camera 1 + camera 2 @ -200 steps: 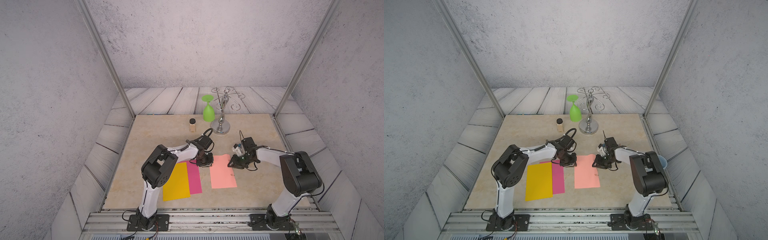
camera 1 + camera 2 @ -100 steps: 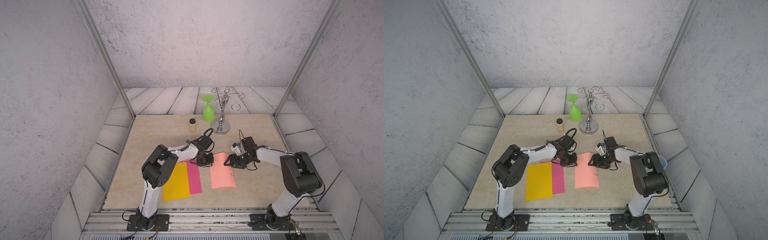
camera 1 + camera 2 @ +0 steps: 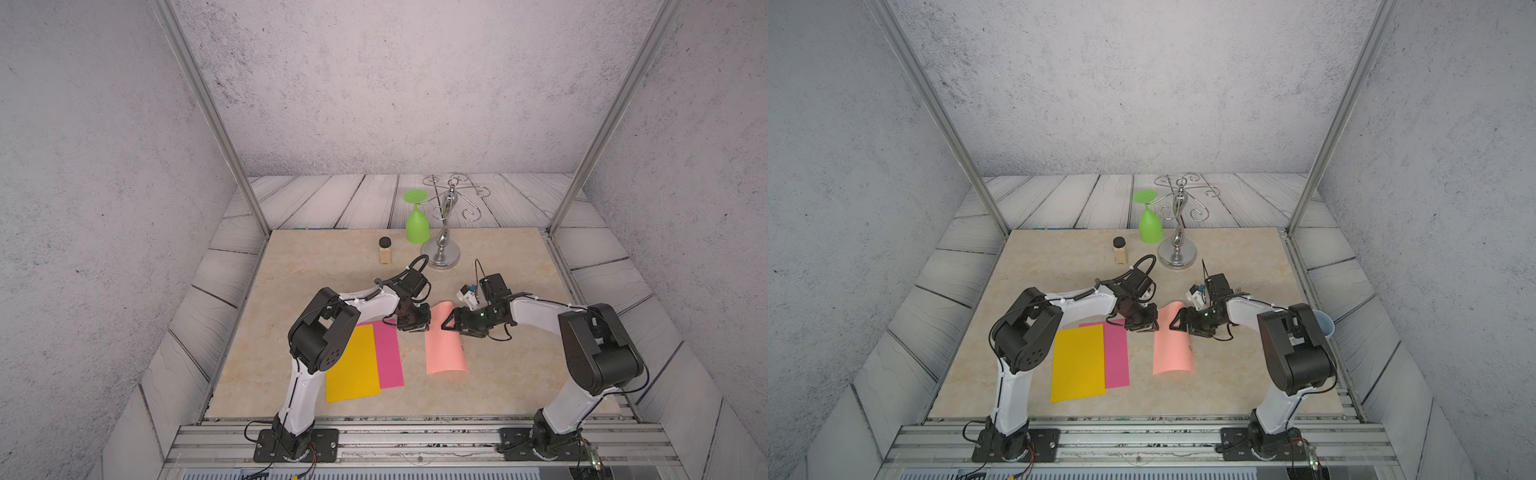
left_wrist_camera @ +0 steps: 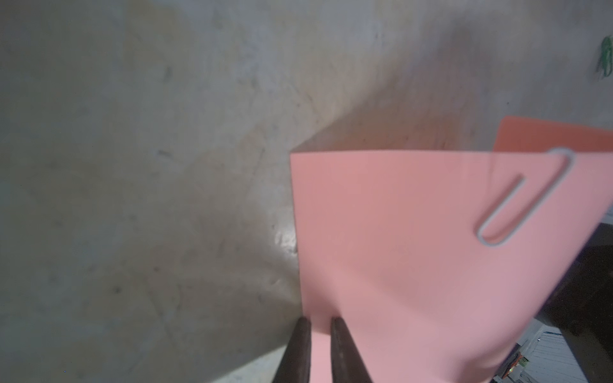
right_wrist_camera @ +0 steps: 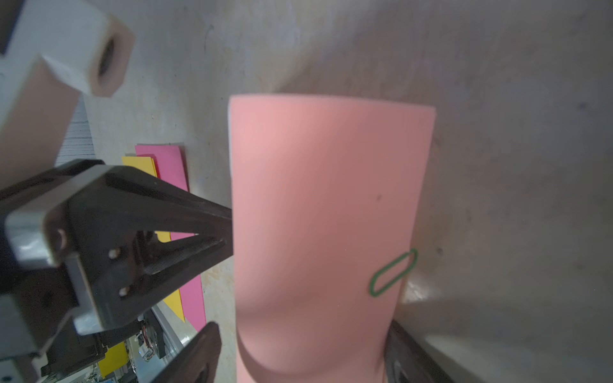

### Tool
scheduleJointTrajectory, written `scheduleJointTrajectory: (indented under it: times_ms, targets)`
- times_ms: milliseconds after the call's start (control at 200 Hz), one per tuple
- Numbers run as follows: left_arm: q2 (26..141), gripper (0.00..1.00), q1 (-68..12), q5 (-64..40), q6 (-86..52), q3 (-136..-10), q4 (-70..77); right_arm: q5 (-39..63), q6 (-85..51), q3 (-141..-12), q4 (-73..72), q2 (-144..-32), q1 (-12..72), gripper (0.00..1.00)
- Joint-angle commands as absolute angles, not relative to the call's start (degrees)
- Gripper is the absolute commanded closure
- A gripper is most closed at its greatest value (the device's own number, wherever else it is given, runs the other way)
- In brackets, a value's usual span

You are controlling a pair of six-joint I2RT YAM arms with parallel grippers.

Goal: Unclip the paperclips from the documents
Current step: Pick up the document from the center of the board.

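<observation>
**Top views**
- Salmon sheet (image 3: 444, 353): 1, curled, its far end lifted off the table (image 3: 498, 257), lying between my 2 arms.
- Left gripper (image 3: 414, 323): at 1 long edge of that sheet.
- Right gripper (image 3: 450, 323): at the opposite edge, jaws spread.
- Magenta sheet (image 3: 1116, 361) and yellow sheet (image 3: 1077, 370): flat and overlapping, beside the salmon sheet.
- Paperclips: too small to make out in both top views.
- Back of the table: wire stand (image 3: 446, 245), green glass (image 3: 417, 226) and small bottle (image 3: 385, 253), all well apart from me.

**Left wrist view**
- My left fingers (image 4: 300, 351): pressed together on the salmon sheet's edge, pinching it.
- Pale paperclip (image 4: 520, 199): 1, on a corner of the sheet, not yet pulled off.

**Right wrist view**
- My right fingers (image 5: 199, 358): wide apart, 1 on each side of the sheet's end, gripping nothing.
- Green paperclip (image 5: 393, 273): 1, over the edge away from the left gripper, still clipped.

**Status, as I judged it**
- Done: a loose green clip was visible on the table, so I could credit at least 1 removal.
- Left: at least 2 clips on the salmon sheet.
- Unknown: I could not tell whether the magenta and yellow sheets carried any clips.
</observation>
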State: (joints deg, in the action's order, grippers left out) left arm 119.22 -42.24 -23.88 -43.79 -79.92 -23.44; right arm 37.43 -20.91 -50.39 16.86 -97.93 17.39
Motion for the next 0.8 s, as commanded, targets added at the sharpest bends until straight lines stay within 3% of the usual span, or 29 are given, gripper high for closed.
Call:
scheduleJointTrajectory:
  times_ms: [0, 355, 681, 796]
  targets:
    - [122.6, 0.82, -42.7, -22.7, -43.8, -80.1, -25.3, 35.4, -22.0, -48.9, 18.7, -100.6, 18.9, 0.22]
    - [122.4, 0.82, -42.6, -23.8, -44.5, -80.1, -23.9, 35.6, -23.1, -49.9, 18.0, -101.5, 20.6, 0.25]
    - [120.9, 0.82, -42.6, -23.7, -44.5, -79.0, -23.5, 35.6, -24.0, -50.2, 17.6, -99.5, 20.7, 0.55]
    - [119.8, 0.82, -42.5, -23.6, -44.4, -78.4, -23.4, 36.4, -24.3, -50.4, 17.2, -98.2, 20.5, 0.59]
